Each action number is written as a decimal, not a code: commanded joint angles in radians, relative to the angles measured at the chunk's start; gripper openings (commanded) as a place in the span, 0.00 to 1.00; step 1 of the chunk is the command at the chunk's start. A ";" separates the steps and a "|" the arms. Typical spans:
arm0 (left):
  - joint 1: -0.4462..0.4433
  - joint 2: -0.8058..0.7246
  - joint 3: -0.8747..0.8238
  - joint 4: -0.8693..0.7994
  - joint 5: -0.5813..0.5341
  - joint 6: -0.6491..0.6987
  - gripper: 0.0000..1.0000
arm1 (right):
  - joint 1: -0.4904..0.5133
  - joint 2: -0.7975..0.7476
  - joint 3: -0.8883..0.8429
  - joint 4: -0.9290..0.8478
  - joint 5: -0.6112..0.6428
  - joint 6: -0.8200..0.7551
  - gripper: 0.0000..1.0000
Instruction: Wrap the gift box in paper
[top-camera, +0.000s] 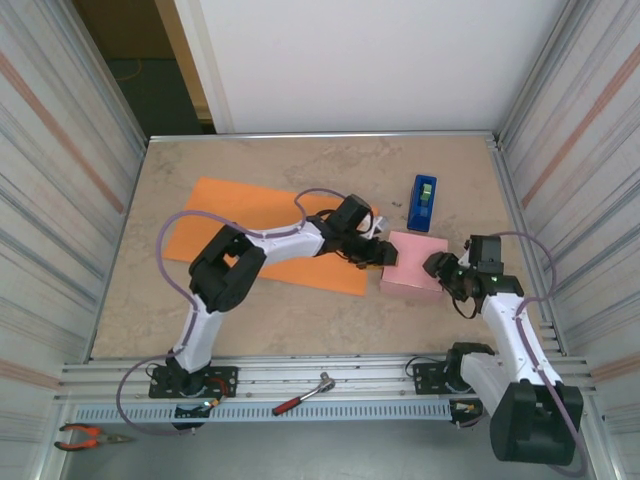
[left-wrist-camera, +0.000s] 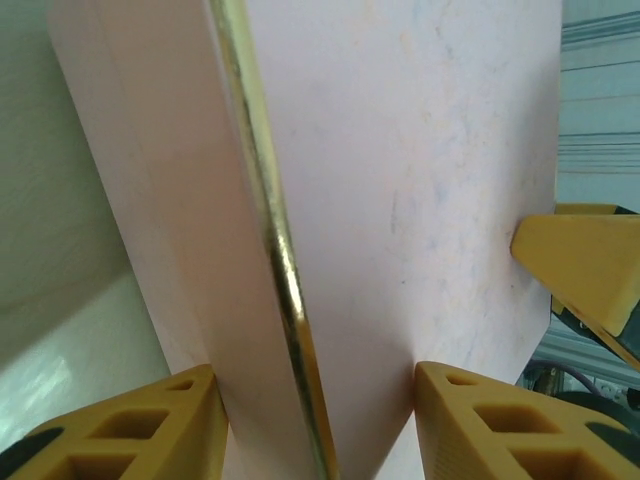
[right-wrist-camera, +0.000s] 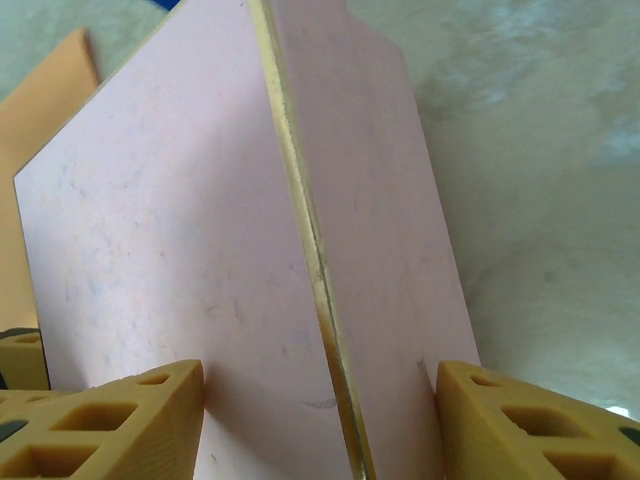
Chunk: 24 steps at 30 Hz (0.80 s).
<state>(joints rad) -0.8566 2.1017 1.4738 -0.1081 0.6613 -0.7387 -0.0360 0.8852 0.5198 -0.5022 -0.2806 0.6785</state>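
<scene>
Marbled tabletop (top-camera: 300, 320) lies bare in front of the gift box (top-camera: 415, 262), which sits closed with its contents hidden, just beside the right end of the paper (top-camera: 250, 215). The left gripper (top-camera: 383, 252) pinches one corner and the right gripper (top-camera: 440, 268) is partly open around the opposite one, straddling its gold seam (right-wrist-camera: 300, 200). A blue tape dispenser (top-camera: 422, 202) stands near behind the box.

Paper (top-camera: 235, 212) partly hidden under left arm (top-camera: 288, 241); gift box (left-wrist-camera: 420, 200) edges cropped.

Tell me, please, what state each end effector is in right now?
Left end effector: closed on a corner of the gift box.
Right end effector: partly open around the other side of the gift box.
</scene>
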 joint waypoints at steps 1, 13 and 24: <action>-0.001 -0.166 -0.037 0.135 0.081 -0.016 0.50 | 0.137 -0.016 0.083 0.049 -0.080 0.115 0.54; 0.312 -0.418 -0.282 0.112 0.134 0.058 0.52 | 0.598 0.462 0.388 0.314 0.245 0.240 0.57; 0.612 -0.432 -0.386 0.010 0.196 0.196 0.53 | 0.773 1.006 0.779 0.438 0.284 0.297 0.57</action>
<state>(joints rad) -0.2405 1.7180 1.0885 -0.1604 0.6918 -0.6041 0.6701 1.8141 1.2465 -0.1131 0.0834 0.9417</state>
